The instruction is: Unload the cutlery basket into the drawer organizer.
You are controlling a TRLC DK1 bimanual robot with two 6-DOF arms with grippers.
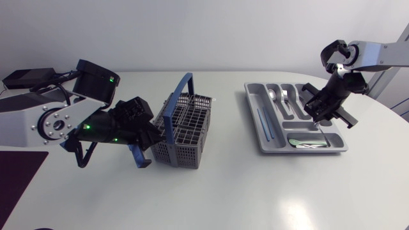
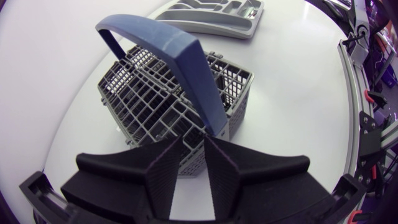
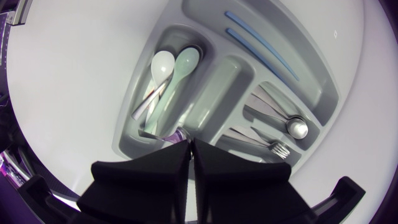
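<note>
1. Left wrist view: the left tool (image 2: 193, 177) has its fingers apart. The near wall of the cutlery basket (image 2: 155, 106) stands in the gap at their tips. Contact with either finger cannot be confirmed.
2. Just past the tips, the basket's blue handle (image 2: 186, 56) rises from that wall and arches over the grey grid.
3. Farther off across the white surface (image 2: 292, 93) lies the drawer organizer (image 2: 242, 31), well apart from the basket.
4. Right wrist view: the right tool (image 3: 189, 158) has its fingers together, with only a thin slit between them. It hangs above one end of the organizer. A pale purple piece (image 3: 176, 134) shows at the tips; whether it is gripped cannot be told.
5. Ahead of the tips, a white spoon (image 3: 163, 65) and a green spoon (image 3: 186, 62) lie side by side in one compartment.
6. To one side, a fork (image 3: 280, 148) and a metal spoon (image 3: 297, 127) lie in neighbouring compartments.
7. Farthest from the tool, two blue sticks (image 3: 261, 46) lie in the long compartment.
</note>
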